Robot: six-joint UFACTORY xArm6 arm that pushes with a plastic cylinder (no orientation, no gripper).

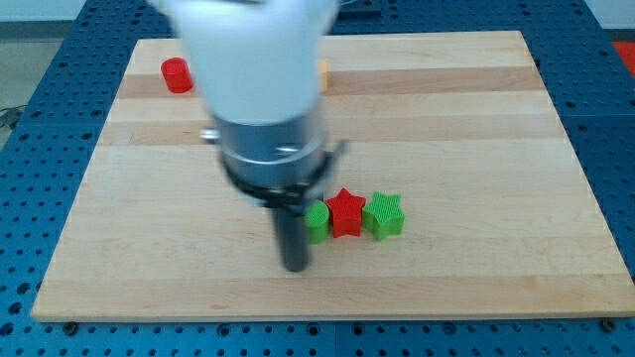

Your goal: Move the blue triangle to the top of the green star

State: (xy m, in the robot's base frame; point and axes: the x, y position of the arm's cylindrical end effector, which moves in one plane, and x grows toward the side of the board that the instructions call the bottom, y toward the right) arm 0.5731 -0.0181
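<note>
Five blocks in sight: a red cylinder, an orange block, a green block, a red star and a green star, all on a pale wooden board (476, 119).
Board: it lies on a blue table (610, 119) dotted with holes, and fills most of the view.
Arm: a blurred white and grey arm (260, 89) comes down from the view's top, left of the middle, and hides part of the board behind it.
Rod: a short dark rod (293, 233) stands upright under the arm's grey collar.
My tip (295, 268): at the view's bottom of the row of three blocks, just left of and below the green block; I cannot tell whether the rod touches it.
Fingers: the arm has none to spread or pinch, only the rod, which holds nothing.
Green block (317, 222): at the left end of the row, partly hidden by the rod, so its shape is unclear.
Red star (345, 212): in the middle of the row, touching the green block and the green star.
Green star (384, 216): at the right end of the row, near the board's middle.
Blue triangle: it does not show; I cannot tell where it lies.
Red cylinder (177, 75): near the board's top left corner, well apart from the row.
Orange block (322, 74): only a sliver shows at the arm's right edge, near the board's top.
</note>
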